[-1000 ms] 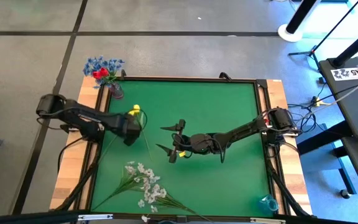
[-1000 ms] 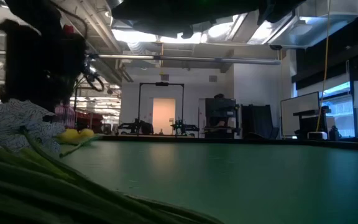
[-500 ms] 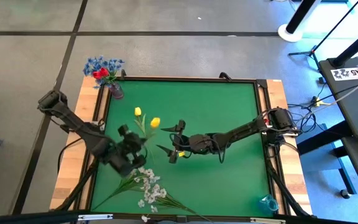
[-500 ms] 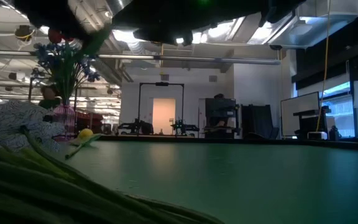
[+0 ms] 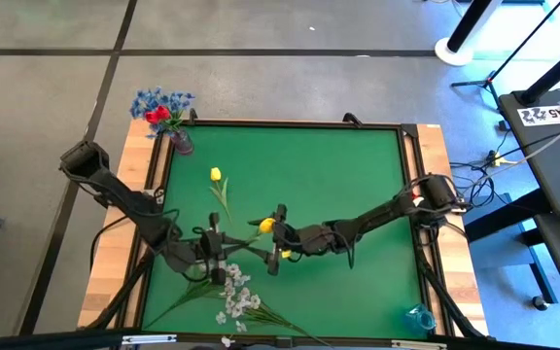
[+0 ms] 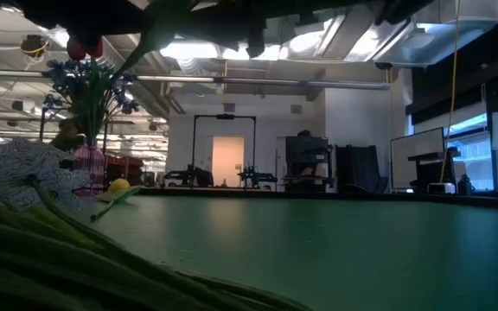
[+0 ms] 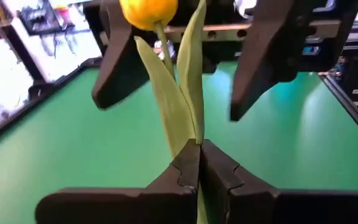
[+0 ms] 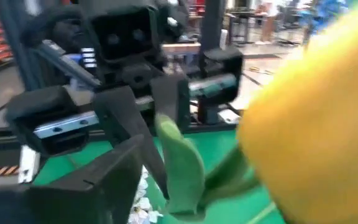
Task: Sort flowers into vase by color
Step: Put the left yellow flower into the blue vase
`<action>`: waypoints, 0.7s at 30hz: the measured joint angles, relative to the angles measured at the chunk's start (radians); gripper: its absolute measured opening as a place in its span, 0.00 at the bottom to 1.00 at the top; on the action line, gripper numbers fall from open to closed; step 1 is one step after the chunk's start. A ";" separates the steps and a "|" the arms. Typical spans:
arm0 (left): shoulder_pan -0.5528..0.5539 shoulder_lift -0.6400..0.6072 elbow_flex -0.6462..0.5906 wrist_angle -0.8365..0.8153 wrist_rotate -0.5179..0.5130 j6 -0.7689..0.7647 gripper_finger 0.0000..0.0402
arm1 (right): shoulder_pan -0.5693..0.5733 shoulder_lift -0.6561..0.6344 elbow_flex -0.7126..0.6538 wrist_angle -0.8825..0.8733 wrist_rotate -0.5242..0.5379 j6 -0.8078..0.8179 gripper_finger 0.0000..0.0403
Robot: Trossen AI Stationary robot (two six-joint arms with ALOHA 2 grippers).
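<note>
My left gripper [image 5: 224, 248] is shut on a yellow tulip [image 5: 265, 226], held above the table's middle. My right gripper [image 5: 278, 238] is open. Its two dark fingers [image 7: 120, 62] stand on either side of the tulip's bud [image 7: 148, 11] without touching it. A second yellow tulip [image 5: 216, 175] lies flat on the green mat, farther back. White blossom sprays [image 5: 231, 292] lie near the near edge. A small vase [image 5: 181, 144] at the far left corner holds blue sprigs [image 5: 158, 100] and a red tulip [image 5: 158, 115]. My left gripper pinches the yellow tulip between its two fingers at the lower stalk, where the long leaves start [image 7: 194, 138]. The fingers lie roughly level and point toward the table's right. The tulip is lifted clear, and its bud sticks out beyond the fingertips toward my right gripper.
A raised dark frame [image 5: 290, 123] and wooden side boards border the green mat [image 5: 358, 175]. A small blue glass vessel [image 5: 418, 316] stands at the near right corner. White blossoms and green stalks [image 6: 50, 250] fill the low view's foreground.
My left gripper took one yellow tulip from the pair at the far left. It swung toward the near edge, then turned toward the right, carrying the tulip lifted clear until the bud came between my right gripper's open fingers. The other yellow tulip stayed on the mat.
</note>
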 joint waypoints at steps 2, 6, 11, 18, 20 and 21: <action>0.004 0.000 0.000 0.018 0.003 0.050 0.00 | 0.017 0.000 0.000 -0.008 0.066 0.020 0.69; 0.006 0.000 0.000 0.057 0.011 0.127 0.00 | 0.038 0.000 0.000 -0.015 0.140 0.043 0.50; 0.006 -0.008 0.000 0.064 0.080 0.152 0.00 | 0.043 0.000 0.000 -0.017 0.135 0.095 0.24; -0.022 -0.153 0.000 -0.068 0.093 0.129 0.15 | 0.040 -0.070 0.000 -0.159 0.056 0.113 0.05; -0.036 -0.215 0.000 -0.149 0.092 0.093 0.21 | 0.036 -0.126 0.012 -0.300 0.042 0.113 0.07; -0.045 -0.249 0.000 -0.186 0.091 0.074 0.23 | 0.030 -0.156 0.023 -0.376 0.026 0.113 0.07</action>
